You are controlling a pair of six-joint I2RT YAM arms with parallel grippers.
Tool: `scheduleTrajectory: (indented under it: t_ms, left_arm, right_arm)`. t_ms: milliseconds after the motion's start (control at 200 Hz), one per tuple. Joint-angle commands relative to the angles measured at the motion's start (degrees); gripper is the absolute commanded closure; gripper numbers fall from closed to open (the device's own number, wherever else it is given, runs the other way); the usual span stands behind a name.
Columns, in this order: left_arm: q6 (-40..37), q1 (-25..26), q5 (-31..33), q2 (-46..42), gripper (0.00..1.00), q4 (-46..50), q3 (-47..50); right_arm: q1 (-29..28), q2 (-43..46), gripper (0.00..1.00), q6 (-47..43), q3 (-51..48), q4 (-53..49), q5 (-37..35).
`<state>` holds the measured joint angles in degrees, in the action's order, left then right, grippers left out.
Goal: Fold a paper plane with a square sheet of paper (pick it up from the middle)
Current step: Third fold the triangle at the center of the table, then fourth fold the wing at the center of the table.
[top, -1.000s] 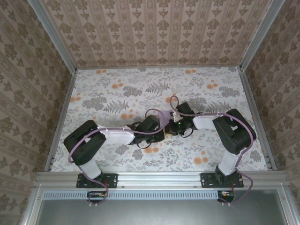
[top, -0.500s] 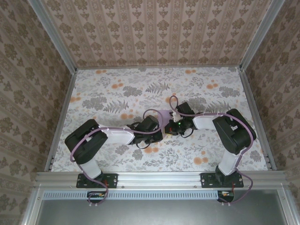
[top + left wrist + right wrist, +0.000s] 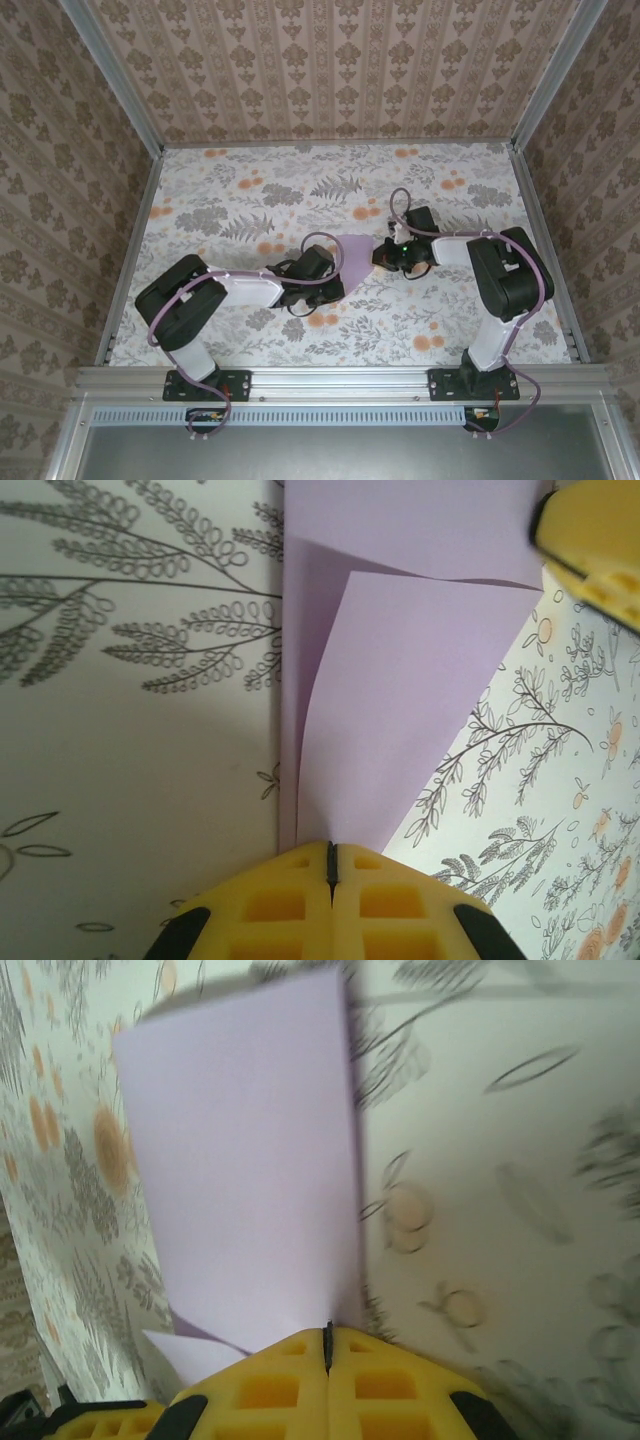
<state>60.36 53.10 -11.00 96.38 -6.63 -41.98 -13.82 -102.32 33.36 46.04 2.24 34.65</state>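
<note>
Top external view: the lilac square sheet of paper [image 3: 357, 250] spans the middle of the bench [image 3: 230, 205] between both tools. Its long axis runs front-back, tapering toward the left tool [image 3: 330, 865], which is clenched on its tip. The right tool [image 3: 327, 1345] grips the wide end. Around it are a floral tablecloth [image 3: 450, 320] and patterned walls [image 3: 330, 70].

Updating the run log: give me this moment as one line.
sheet of paper: creased, flap folded over | left gripper: shut on paper | right gripper: shut on paper
</note>
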Motion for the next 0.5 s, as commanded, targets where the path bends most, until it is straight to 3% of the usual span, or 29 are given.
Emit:
scheduleTrajectory:
  t_ms: [0, 200, 335, 495]
  left_arm:
    - [-2.5, -0.6, 0.4, 0.3, 1.00, 9.9, 1.2]
    - [-4.1, -0.6, 0.0, 1.5, 1.00, 11.0, -1.5]
    - [-3.8, -0.8, 0.1, 1.8, 1.00, 11.7, -1.7]
    - [-3.5, -0.7, 0.7, 1.1, 1.00, 12.6, -1.2]
  right_arm:
    - [0.2, 4.7, 1.00, 0.9, -1.8, 0.9, -1.6]
    - [-6.4, 12.0, 1.00, 3.7, -5.2, 0.1, -3.7]
    - [-13.4, 8.6, 1.00, 5.6, -3.8, -0.7, -4.5]
    - [-15.4, 3.7, 1.00, 7.2, -2.5, 2.2, -3.8]
